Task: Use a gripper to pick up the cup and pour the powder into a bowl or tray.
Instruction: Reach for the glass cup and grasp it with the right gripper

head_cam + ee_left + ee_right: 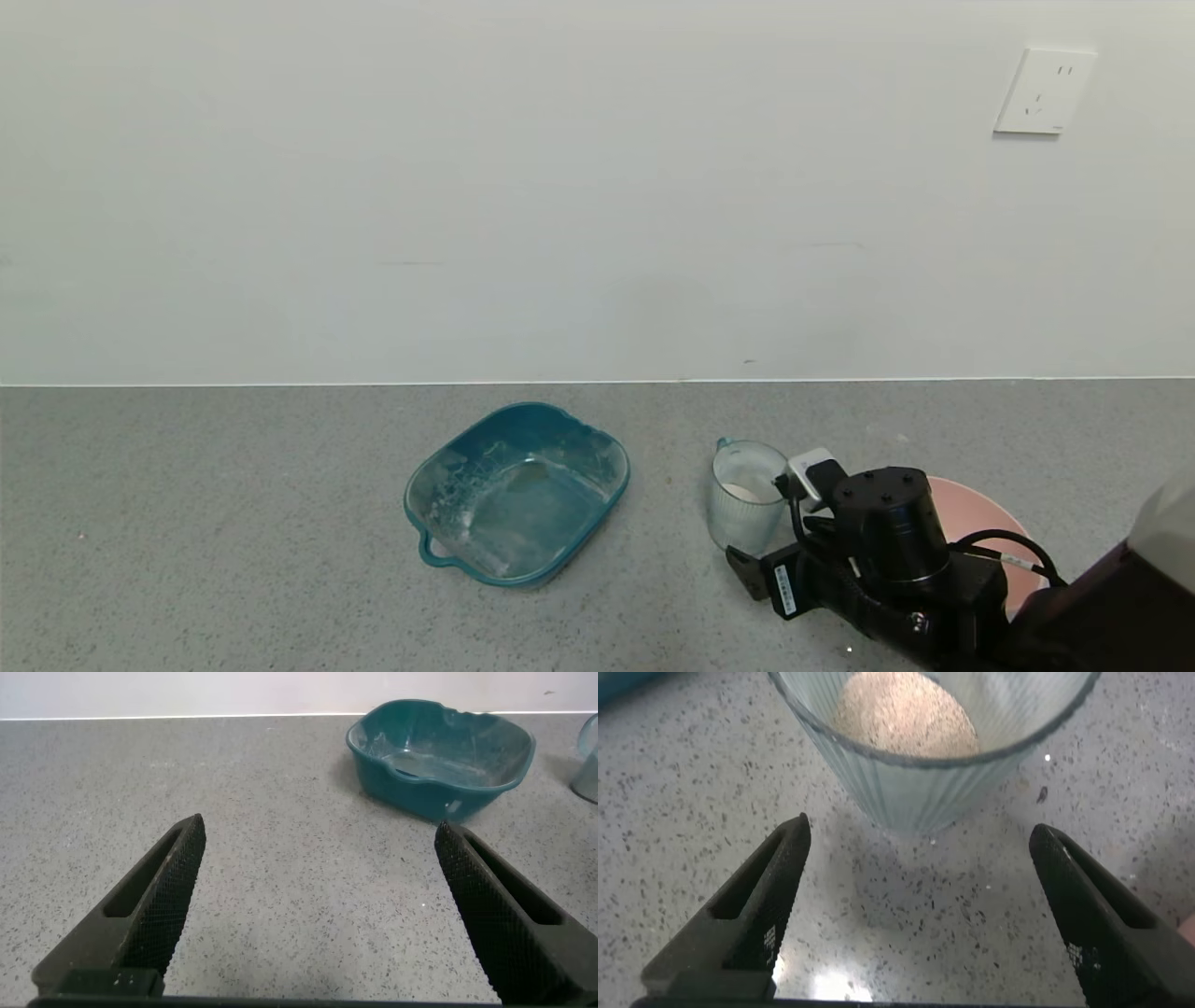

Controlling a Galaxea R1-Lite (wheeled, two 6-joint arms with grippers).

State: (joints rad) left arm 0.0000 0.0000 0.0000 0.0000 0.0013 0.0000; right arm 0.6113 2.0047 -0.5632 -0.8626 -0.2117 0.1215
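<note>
- Our left gripper (318, 915) hangs well above the grey speckled countertop (233, 523), fingers released, holding nothing.
- A teal rounded-square plastic tray (516, 493) with powder smears sits mid-counter.
- The ribbed clear plastic cup (744, 495) stands upright right of it, off-white powder (904, 714) inside.
- Our right gripper (920, 910) is just short of the cup, jaws spread, not touching.
- A round pale pink bowl (980, 515) lies behind our right arm.

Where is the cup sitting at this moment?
In the head view the cup stands upright on the counter right of centre, between the teal tray and the pink bowl, just ahead of the open right gripper.
</note>
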